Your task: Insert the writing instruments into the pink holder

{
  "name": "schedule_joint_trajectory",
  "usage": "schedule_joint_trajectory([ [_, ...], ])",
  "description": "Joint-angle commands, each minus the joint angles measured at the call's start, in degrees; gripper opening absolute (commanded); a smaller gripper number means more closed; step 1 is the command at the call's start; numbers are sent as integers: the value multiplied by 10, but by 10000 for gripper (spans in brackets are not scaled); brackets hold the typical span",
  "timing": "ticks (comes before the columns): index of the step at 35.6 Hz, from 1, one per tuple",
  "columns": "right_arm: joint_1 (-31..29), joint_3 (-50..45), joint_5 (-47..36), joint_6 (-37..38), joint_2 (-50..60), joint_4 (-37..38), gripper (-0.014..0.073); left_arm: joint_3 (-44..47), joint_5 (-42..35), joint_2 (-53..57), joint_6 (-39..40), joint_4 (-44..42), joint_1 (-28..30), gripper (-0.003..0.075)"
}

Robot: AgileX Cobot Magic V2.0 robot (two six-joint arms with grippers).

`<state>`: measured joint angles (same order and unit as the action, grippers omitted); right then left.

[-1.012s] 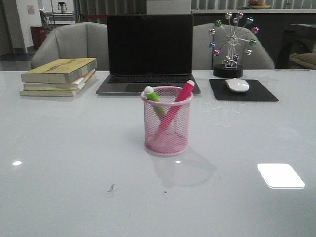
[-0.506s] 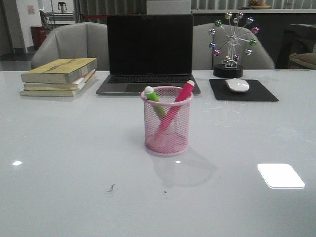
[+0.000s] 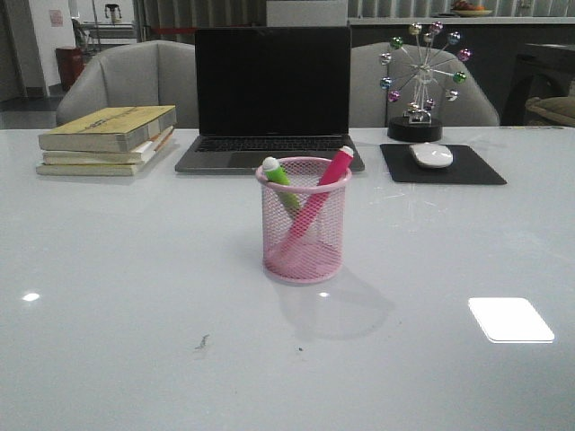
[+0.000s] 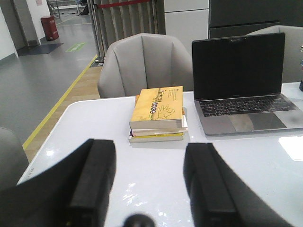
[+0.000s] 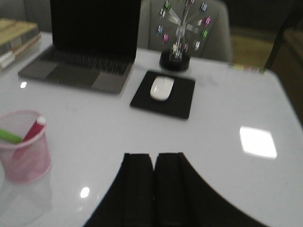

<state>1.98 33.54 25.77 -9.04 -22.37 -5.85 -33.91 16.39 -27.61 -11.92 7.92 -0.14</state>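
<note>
The pink mesh holder (image 3: 304, 221) stands upright at the middle of the white table. Inside it lean a green highlighter (image 3: 279, 176) and a pink highlighter (image 3: 327, 180), crossed, their pale caps above the rim. The right wrist view shows the holder (image 5: 24, 153) with the pink marker (image 5: 33, 130) and green marker (image 5: 9, 136) off to one side. My right gripper (image 5: 154, 158) is shut with nothing in it, away from the holder. My left gripper (image 4: 149, 158) is open and empty over bare table near the books. Neither gripper appears in the front view.
An open laptop (image 3: 272, 94) sits behind the holder. A stack of books (image 3: 108, 139) lies at the back left. At the back right are a white mouse (image 3: 432, 154) on a black pad (image 3: 440, 164) and a ferris-wheel ornament (image 3: 420, 81). Grey chairs stand beyond the table.
</note>
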Motion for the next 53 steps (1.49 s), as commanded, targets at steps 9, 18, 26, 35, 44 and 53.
schedule_joint_trajectory([
  [9,1,-99,-203,4,189,47,50,-17,-52,-2,1,3,0,393],
  [18,0,-197,-294,12,237,47,50,-17,-52,-3,1,3,0,393],
  [26,0,-285,-325,70,240,47,50,-17,-52,-3,1,3,0,393],
  [35,0,-353,-316,70,240,47,50,-17,-52,-3,1,3,0,393],
  [44,0,-353,-231,70,240,47,50,-17,-52,-3,1,3,0,393],
  [53,0,-353,-204,70,240,47,50,-17,-52,-3,1,3,0,393],
])
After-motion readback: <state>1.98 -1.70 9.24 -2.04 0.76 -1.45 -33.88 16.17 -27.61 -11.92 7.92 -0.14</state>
